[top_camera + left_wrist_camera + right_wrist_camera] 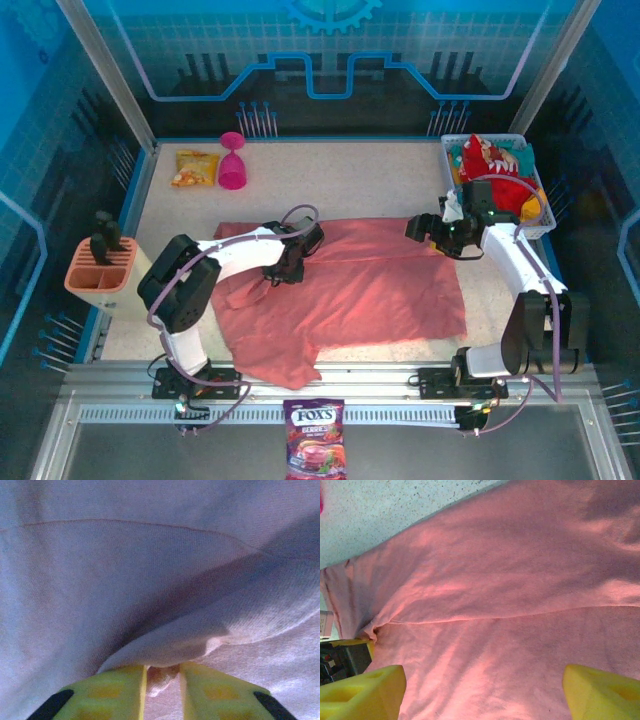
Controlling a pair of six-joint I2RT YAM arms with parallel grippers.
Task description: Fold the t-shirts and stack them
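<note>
Salmon-pink t-shirt: lies spread on the bench, just near-side and left of the white basket, one corner drooping over the bench's near edge. No finished fold visible; no stack begun. Looks to be at the first fold only.

Red t-shirt: sits bunched in the basket, touched by neither arm. Leaves, on this reading, folding the pink one, fetching and folding the red, then stacking both.

Pink cloth: plain soft knit, rumpled, broad creases running across. Side away from the basket puckered and raised into a ridge. Free edge of a folded-over flap runs straight across the panel.

Left end effector: at the shirt's side farthest from the basket, nearly closed, pinching a small fold of pink cloth between yellow fingers.

Right end effector: over the shirt's corner nearest the basket, spread wide, grips nothing, cloth lying beneath.
</note>
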